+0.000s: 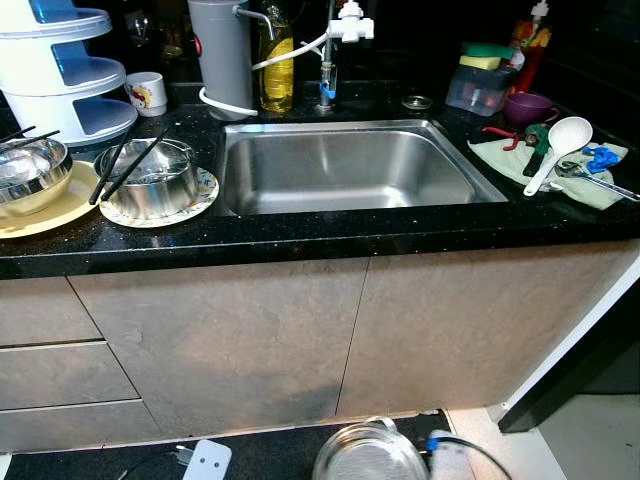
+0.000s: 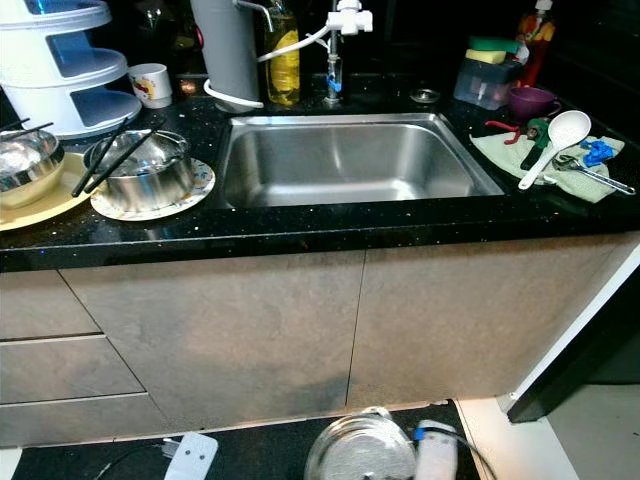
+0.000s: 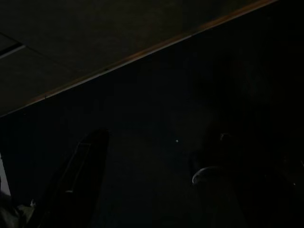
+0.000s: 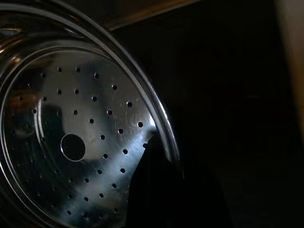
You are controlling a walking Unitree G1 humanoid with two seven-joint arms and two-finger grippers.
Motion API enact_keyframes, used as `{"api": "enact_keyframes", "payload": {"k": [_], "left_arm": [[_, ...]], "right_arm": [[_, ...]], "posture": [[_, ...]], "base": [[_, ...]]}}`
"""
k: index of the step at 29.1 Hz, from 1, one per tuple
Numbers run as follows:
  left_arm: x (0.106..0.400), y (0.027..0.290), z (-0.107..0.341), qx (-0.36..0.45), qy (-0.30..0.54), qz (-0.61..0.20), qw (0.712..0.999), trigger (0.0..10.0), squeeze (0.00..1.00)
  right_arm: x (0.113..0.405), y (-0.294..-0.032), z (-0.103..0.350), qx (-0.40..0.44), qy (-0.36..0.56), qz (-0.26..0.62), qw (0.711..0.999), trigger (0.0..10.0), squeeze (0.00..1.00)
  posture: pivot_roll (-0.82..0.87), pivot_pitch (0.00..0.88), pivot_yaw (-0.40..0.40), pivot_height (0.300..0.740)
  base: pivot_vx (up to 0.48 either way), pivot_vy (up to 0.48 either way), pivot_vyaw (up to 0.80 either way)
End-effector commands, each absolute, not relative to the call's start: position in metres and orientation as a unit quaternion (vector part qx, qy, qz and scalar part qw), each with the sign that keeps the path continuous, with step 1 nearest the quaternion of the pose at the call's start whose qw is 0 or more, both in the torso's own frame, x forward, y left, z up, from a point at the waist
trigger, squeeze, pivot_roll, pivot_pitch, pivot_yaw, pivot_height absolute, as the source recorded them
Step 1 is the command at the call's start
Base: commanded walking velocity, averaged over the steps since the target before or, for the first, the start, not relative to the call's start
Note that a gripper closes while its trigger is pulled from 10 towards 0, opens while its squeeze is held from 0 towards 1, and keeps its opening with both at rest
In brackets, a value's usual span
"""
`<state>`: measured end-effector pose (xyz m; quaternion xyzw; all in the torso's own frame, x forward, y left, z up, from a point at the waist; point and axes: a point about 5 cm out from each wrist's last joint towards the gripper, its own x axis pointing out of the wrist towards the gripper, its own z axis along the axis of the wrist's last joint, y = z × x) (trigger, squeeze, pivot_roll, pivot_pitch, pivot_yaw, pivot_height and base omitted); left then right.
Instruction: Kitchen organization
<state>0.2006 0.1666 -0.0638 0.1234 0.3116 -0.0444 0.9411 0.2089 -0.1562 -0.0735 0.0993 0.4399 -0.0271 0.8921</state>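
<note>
Right gripper (image 4: 156, 185) is clamped on the rim of a perforated steel steamer plate (image 4: 71, 142), held low in front of the cabinet doors (image 1: 330, 330), well below the counter (image 1: 330, 240). In the head views the plate shows at the bottom edge, near the floor.

Left gripper (image 3: 80, 180) hangs idle in shadow — I cannot tell how its fingers stand.

Step in hand, as I judge it: lower the plate into the steamer pot on the floor. To do it well, keep the plate level and line it up with the pot before lowering it. The grip is on the rim only, so a slow descent would guard against the plate swinging.

Count, from the head views:
- steel bowls: two — one (image 1: 150, 180) on a patterned plate (image 1: 205, 195), one (image 1: 30, 172) on a yellow plate (image 1: 60, 210)
- chopsticks (image 1: 125, 165): two pairs, one at each bowl
- white ladle (image 1: 560, 145): one, on the cloth (image 1: 500, 155) to the right
- purple cup (image 1: 527, 106): one
- white mug (image 1: 148, 93): one
- oil bottle (image 1: 276, 60): one
- tiered white rack (image 1: 70, 70): one
</note>
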Motion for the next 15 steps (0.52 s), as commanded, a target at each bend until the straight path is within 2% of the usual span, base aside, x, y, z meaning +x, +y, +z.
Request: {"api": "enact_keyframes", "payload": {"k": [1,10,15], "left_arm": [[0.196,0.168,-0.067,0.126,0.324,-0.047,0.937,10.0,0.0],[0.197,0.17,-0.067,0.118,0.331,-0.035,0.935,10.0,0.0],[0.194,0.174,-0.072,0.108,0.36,-0.022,0.926,10.0,0.0]], "right_arm": [[0.189,-0.158,-0.085,0.088,0.48,-0.024,0.872,10.0,0.0],[0.188,-0.163,-0.085,0.066,0.484,-0.029,0.872,10.0,0.0],[0.193,-0.17,-0.082,0.053,0.467,-0.037,0.882,10.0,0.0]], "posture": [[-0.05,0.132,-0.057,0.74],[-0.04,0.123,-0.053,0.74],[-0.05,0.123,-0.052,0.74]], "base": [[0.0,0.0,0.0],[0.0,0.0,0.0],[0.0,0.0,0.0]]}}
